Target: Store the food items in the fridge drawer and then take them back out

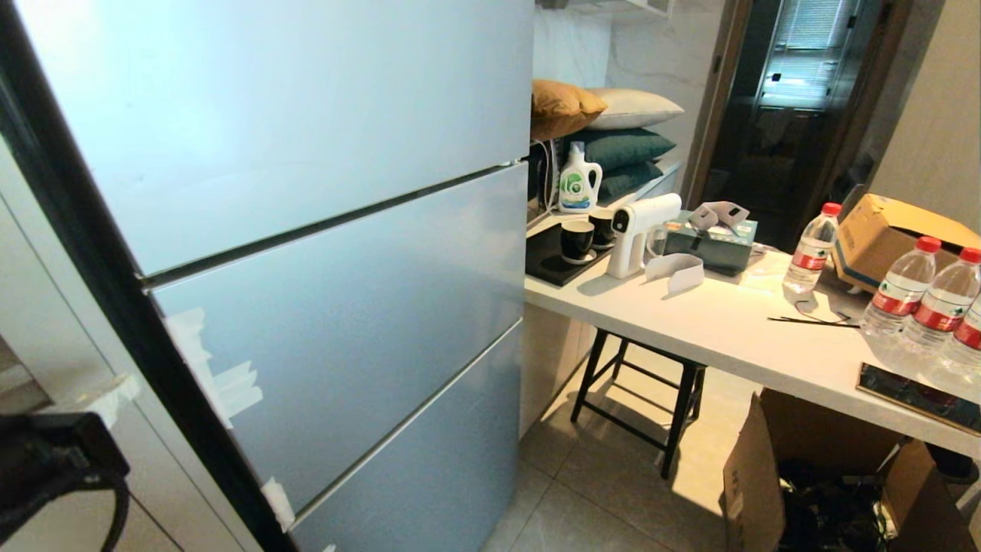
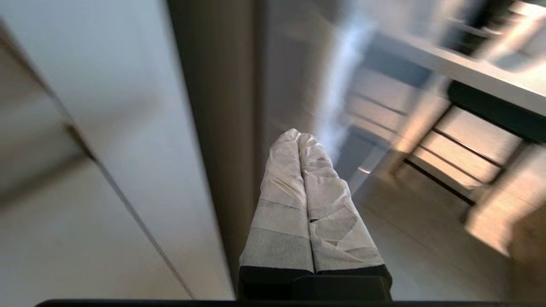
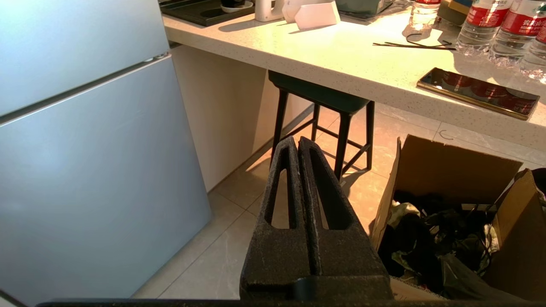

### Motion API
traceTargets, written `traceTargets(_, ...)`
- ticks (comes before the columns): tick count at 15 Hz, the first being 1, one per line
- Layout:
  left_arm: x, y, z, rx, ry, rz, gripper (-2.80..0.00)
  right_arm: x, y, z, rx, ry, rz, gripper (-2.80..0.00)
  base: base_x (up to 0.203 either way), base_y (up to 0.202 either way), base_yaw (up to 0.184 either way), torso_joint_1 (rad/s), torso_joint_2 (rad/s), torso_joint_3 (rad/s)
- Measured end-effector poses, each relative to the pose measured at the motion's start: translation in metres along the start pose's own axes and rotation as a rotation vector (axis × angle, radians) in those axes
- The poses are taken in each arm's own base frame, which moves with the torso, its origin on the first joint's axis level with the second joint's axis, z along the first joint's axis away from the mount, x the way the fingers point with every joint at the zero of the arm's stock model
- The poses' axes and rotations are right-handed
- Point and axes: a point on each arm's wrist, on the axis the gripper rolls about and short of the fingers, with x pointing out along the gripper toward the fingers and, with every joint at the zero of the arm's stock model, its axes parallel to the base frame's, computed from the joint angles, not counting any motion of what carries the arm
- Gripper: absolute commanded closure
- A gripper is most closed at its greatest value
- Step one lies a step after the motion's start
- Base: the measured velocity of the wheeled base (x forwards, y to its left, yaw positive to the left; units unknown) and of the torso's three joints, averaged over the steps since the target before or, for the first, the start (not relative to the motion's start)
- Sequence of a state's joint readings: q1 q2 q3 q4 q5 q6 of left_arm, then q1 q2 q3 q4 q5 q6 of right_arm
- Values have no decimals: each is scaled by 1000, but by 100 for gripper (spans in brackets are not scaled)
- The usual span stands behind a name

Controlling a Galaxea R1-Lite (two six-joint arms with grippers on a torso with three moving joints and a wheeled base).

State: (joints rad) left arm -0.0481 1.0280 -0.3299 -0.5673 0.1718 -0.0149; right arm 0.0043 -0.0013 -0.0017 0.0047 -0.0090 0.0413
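The left gripper (image 2: 298, 140) has its white-wrapped fingers pressed together on nothing, at the fridge's (image 1: 306, 253) left edge. The right gripper (image 3: 297, 147), jaws also together and empty, hangs over the floor with the fridge off to its side. Beyond both, every fridge front is closed: the drawer, pepper and potato are nowhere in view. The left arm looks nearer, so the opening likely falls to it.

Warm, low sunlight falls across the pale surface (image 1: 720, 322) and the floor beneath it, where the stool (image 1: 640, 399) casts long dark shadows. The fridge (image 1: 322, 253) front shows soft, even sheen, brightest toward its top. The doorway beyond the surface is dark. Left wrist view: heavy motion blur; straight edges bow near the frame borders.
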Motion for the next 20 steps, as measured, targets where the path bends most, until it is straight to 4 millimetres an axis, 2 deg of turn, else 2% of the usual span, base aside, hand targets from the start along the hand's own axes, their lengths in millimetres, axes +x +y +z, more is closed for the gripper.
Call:
traceTargets(5,23,-2,6,14,36,58,0,0,0,0,0,0,0,0,0,0,0,0,0,0)
traceTargets(15,45,-4,13,12,52,68,0,0,0,0,1,0,0,0,0,0,0,0,0,0)
traceTargets(20,49,-5,13,3,48,58,0,0,0,0,1,0,0,0,0,0,0,0,0,0)
